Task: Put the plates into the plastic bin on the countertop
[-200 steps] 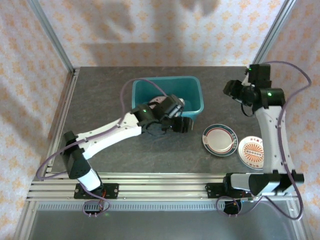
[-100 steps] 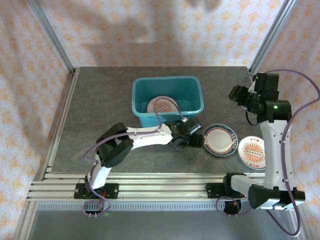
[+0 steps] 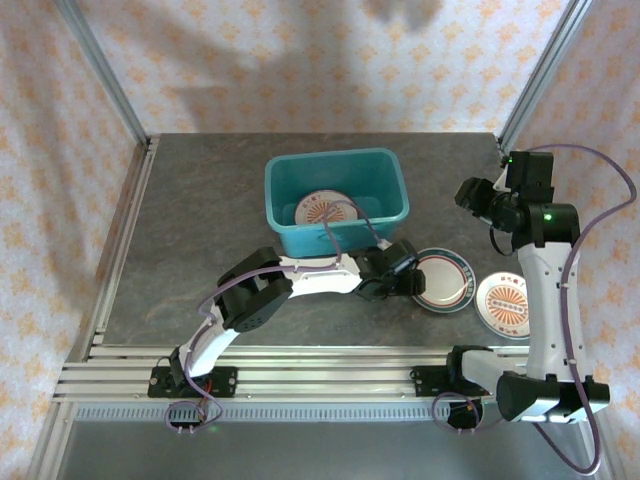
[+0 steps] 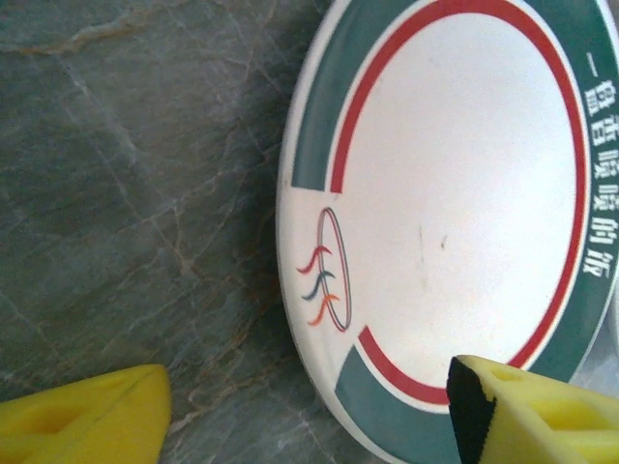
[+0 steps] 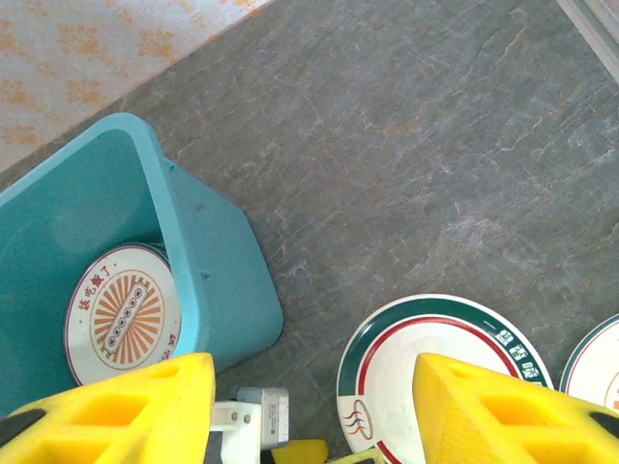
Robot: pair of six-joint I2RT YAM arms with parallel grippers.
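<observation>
A white plate with a green and red rim (image 3: 445, 280) (image 4: 455, 184) (image 5: 440, 362) lies flat on the countertop (image 3: 200, 220), right of the plastic bin (image 3: 300, 237) (image 5: 208, 271). My left gripper (image 3: 408, 284) (image 4: 305, 416) hangs open just over that plate's left edge. One yellow finger (image 4: 532, 416) is above the rim and the other (image 4: 77, 411) above bare stone. An orange sunburst plate (image 3: 322, 210) (image 5: 124, 314) rests inside the bin. Another orange plate (image 3: 502, 303) (image 5: 600, 362) lies at the right. My right gripper (image 3: 470, 192) (image 5: 309, 416) is open, held high above the counter.
Aluminium rails (image 3: 125, 230) frame the countertop, and patterned walls stand behind and beside it. The left arm (image 3: 300, 280) stretches across the front of the bin. Bare stone lies left of the bin and behind it.
My left gripper has left the bin front and swung right to the green-rimmed plate. The orange plate in the bin has come into sight. The right arm has shifted slightly right.
</observation>
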